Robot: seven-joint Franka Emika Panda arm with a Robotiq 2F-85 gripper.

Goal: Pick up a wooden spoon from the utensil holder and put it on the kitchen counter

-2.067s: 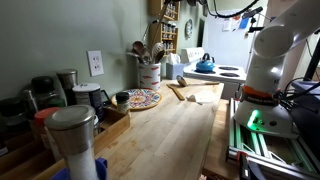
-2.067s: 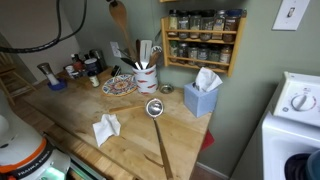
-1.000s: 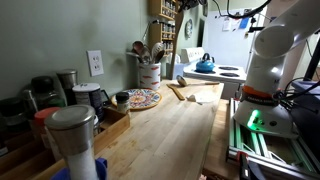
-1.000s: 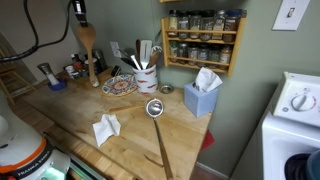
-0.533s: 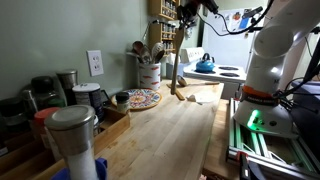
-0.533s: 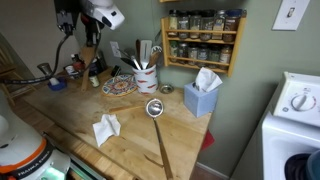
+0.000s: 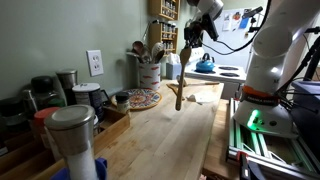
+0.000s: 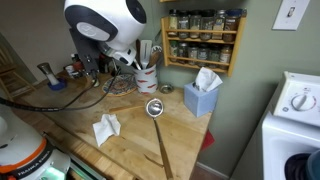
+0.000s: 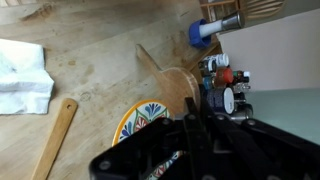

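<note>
My gripper is shut on the wooden spoon, which slants forward and down, its lower end just above the kitchen counter. The cream utensil holder stands at the wall behind it with several utensils still in it; it also shows in an exterior view. In the wrist view my shut fingers hold the blurred pale spoon over the counter. My white arm hides the gripper and spoon in that exterior view.
A shorter wooden utensil, a white cloth and a painted plate lie on the counter. A metal ladle, a blue tissue box and a spice rack are nearby. The stove is beyond.
My arm has come down from high above and moved across the counter, carrying the spoon; the spoon now hangs lower, close to the counter top.
</note>
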